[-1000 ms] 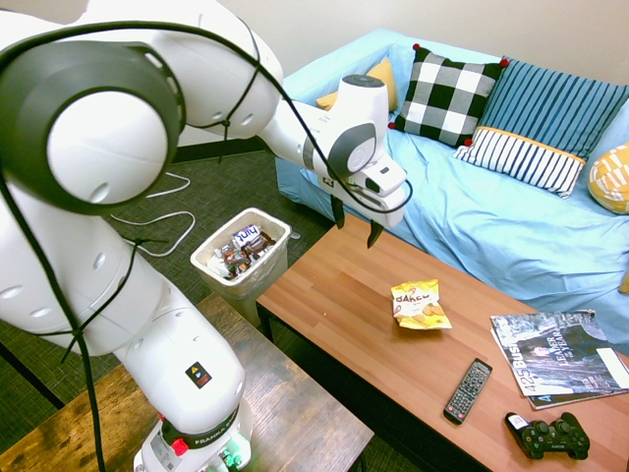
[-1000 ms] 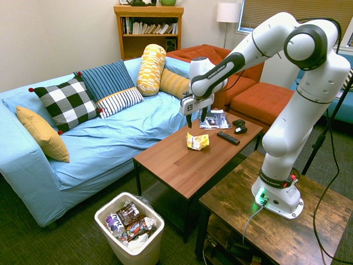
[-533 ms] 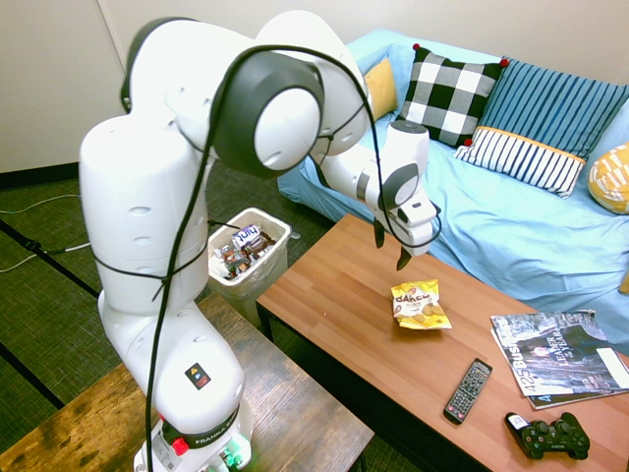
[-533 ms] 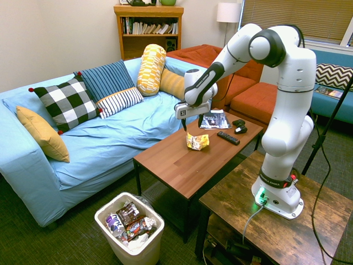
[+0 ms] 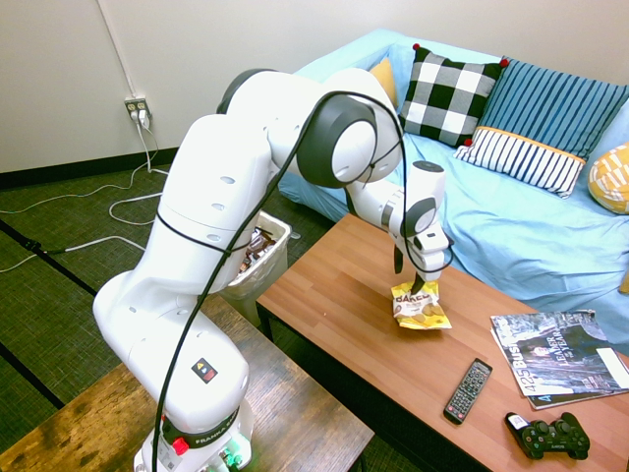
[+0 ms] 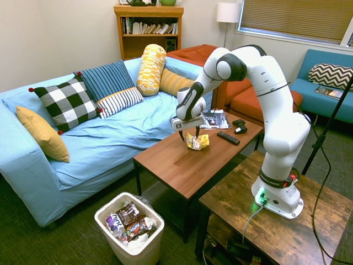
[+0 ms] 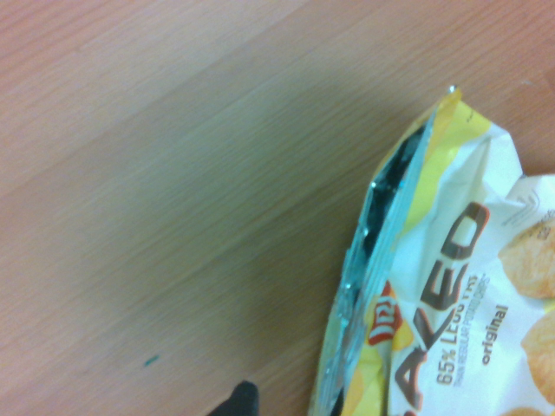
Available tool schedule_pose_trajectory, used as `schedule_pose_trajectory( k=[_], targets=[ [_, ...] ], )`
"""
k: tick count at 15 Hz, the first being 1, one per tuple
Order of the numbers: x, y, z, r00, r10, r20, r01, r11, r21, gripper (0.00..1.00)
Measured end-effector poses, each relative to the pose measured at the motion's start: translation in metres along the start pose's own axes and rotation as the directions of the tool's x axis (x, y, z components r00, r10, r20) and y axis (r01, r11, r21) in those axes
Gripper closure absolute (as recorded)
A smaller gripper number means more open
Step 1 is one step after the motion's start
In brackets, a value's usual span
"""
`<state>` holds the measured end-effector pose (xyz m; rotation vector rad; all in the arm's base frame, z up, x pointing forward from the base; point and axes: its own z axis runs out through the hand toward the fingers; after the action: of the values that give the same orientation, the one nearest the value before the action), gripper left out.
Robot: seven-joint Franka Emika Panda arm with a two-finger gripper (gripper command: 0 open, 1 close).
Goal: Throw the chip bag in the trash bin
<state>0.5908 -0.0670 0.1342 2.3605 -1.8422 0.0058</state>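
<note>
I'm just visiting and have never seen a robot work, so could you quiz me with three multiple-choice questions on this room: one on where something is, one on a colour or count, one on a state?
1. Where does the chip bag lie?
A. on the wooden coffee table
B. in the trash bin
C. on the sofa

2. How many remote controls lie on that table?
A. none
B. one
C. three

3. How does the gripper stand?
A. shut on the bag
B. shut on a magazine
C. open, just above the bag

Answers:
1. A: the bag rests flat on the tabletop, far from the trash bin on the floor.
2. B: one black remote control lies beside the black game controller.
3. C: its fingers are spread apart at the bag's top edge, holding nothing.
</note>
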Motion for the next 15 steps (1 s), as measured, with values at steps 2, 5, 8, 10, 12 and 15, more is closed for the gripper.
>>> schedule_pose_trajectory(
  k=[2, 5, 8, 10, 12, 15],
  targets=[
    [0.004, -0.004, 0.013, 1.0, 0.007, -0.006, -0.008, 1.0, -0.012, 0.0],
    [0.014, -0.007, 0.022, 1.0, 0.024, -0.016, -0.024, 1.0, -0.019, 0.0],
    [0.019, -0.007, 0.03, 0.999, 0.036, -0.017, -0.036, 0.999, -0.03, 1.0],
    [0.019, -0.006, 0.035, 0.999, 0.036, -0.016, -0.037, 0.999, -0.039, 1.0],
    [0.019, -0.005, 0.039, 0.999, 0.035, -0.016, -0.036, 0.998, -0.046, 1.0],
    [0.019, -0.004, 0.044, 0.999, 0.038, -0.014, -0.039, 0.998, -0.054, 1.0]
  ],
)
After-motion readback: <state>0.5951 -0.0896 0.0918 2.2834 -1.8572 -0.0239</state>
